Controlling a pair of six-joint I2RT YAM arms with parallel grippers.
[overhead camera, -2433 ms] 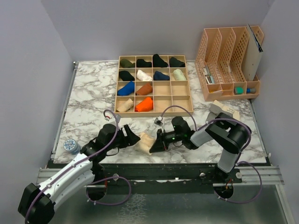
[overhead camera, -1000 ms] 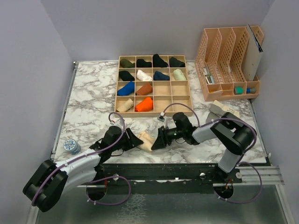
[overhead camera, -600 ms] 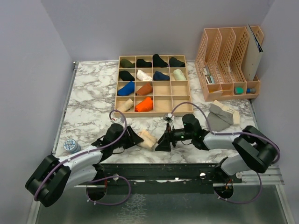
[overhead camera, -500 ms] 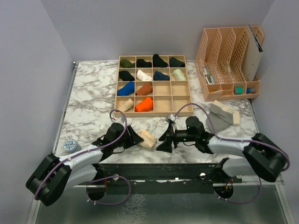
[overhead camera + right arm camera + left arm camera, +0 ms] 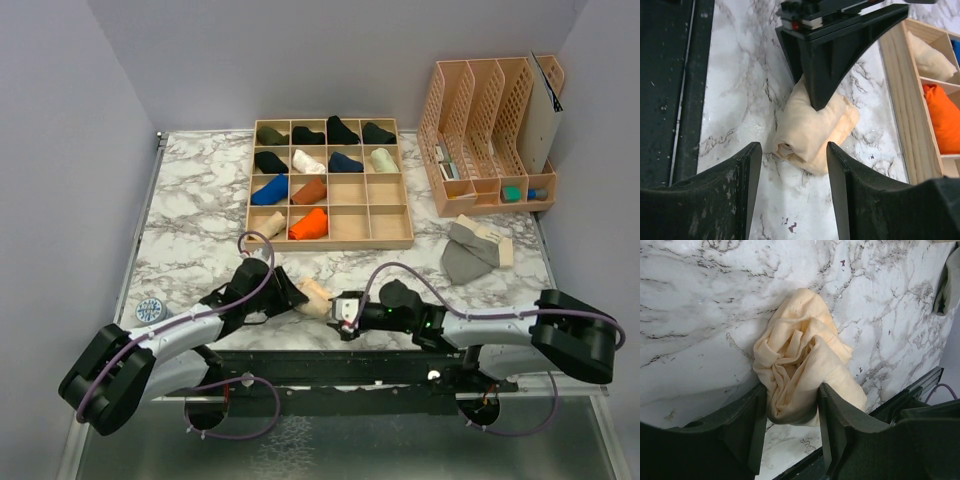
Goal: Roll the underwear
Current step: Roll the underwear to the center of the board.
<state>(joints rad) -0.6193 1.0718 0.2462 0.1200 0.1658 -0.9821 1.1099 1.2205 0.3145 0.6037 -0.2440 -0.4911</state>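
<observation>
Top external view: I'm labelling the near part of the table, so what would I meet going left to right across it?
From the left: round patterned tin → left gripper → beige underwear → right gripper → grey underwear with its cream band.

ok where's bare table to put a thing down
Bare marble left of the wooden tray, down to the small round container. Narrow gap between tray and grey underwear. Crowded near edge: left gripper and right gripper at the beige underwear.
</observation>
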